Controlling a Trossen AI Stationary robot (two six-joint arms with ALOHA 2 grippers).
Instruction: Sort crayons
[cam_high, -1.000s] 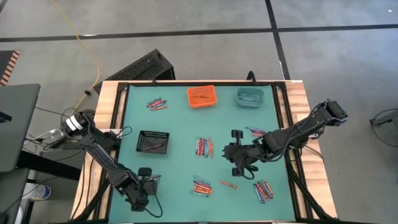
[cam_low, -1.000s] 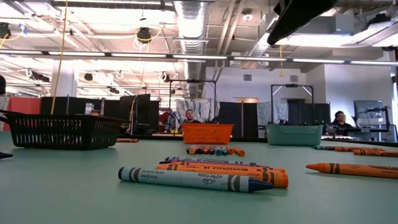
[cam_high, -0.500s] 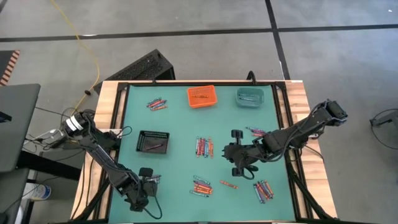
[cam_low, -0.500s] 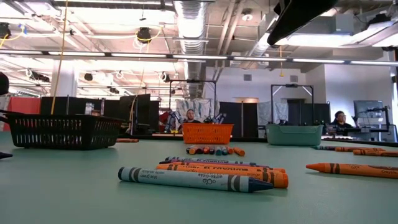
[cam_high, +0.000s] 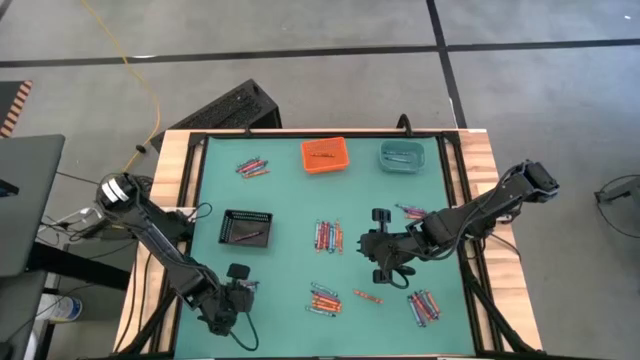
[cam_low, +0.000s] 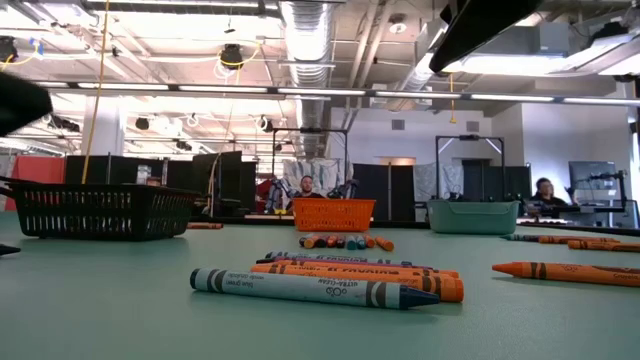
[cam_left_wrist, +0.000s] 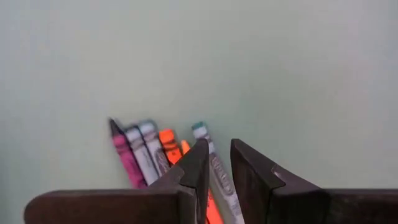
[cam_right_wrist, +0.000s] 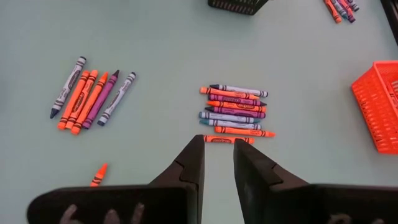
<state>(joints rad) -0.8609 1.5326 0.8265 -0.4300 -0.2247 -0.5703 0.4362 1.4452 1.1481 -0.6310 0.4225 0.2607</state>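
Note:
Crayons lie in loose groups on the green table: far left (cam_high: 252, 167), centre (cam_high: 328, 236), near centre (cam_high: 325, 298), near right (cam_high: 424, 305). My left gripper (cam_high: 243, 287) is low at the near left. In its wrist view its fingers (cam_left_wrist: 217, 146) stand close together over a row of crayons (cam_left_wrist: 146, 152), with a teal-tipped crayon (cam_left_wrist: 200, 132) seen through the gap. My right gripper (cam_right_wrist: 219, 140) hangs above the table right of the centre stack (cam_right_wrist: 233, 111), narrowly open with nothing between its fingers. My left gripper has the teal-tipped crayon's wrapped shaft (cam_left_wrist: 219, 177) below its two fingers, which come steeply from above. The crayon shows through the narrow gap and runs slantwise beneath it. Its tip lies beside the row's other tips; the crayon is on the table.
At the far edge stand an orange bin (cam_high: 324, 155) and a teal bin (cam_high: 401, 155). A black bin (cam_high: 247, 228) sits left of centre. One orange crayon (cam_high: 367, 297) lies alone near the front. People sit in the room behind the table.
My left arm has drawn up a little and its wrist has rolled. A dark part of it now shows at the low view's left edge. The gap between its fingers looks unchanged. The crayons seen in the high view lie as before.

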